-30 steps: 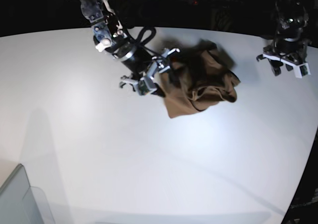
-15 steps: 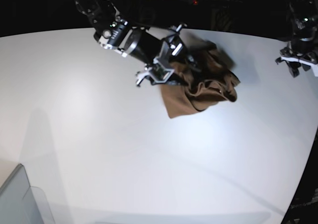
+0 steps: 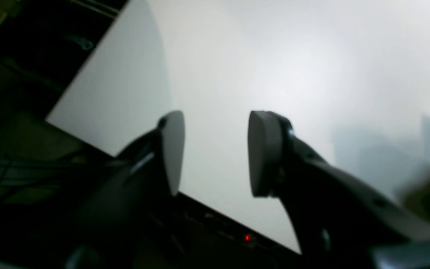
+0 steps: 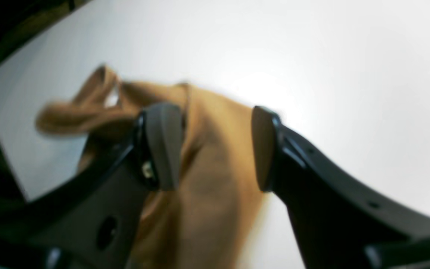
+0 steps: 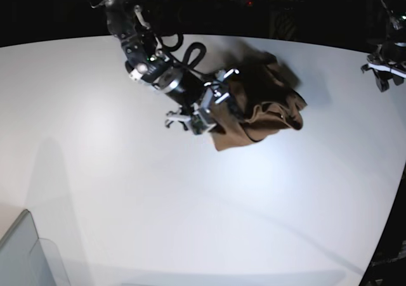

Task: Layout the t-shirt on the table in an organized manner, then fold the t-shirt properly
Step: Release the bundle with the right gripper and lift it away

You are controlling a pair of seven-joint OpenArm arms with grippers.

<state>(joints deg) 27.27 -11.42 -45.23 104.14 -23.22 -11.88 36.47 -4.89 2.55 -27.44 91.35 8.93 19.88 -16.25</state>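
The t-shirt [image 5: 266,108], one crumpled heap on the table [image 5: 127,191], apparently lies untouched between two half-open claws.

You will find nothing to read here: no lettering, label, brand, number or sign shows on the t-shirt [image 5: 263,111], on the table [image 5: 127,191], or on either arm in any of the three views. Both wrist views are blurred, so fine print there, if any exists, may simply be too soft for you to make out.
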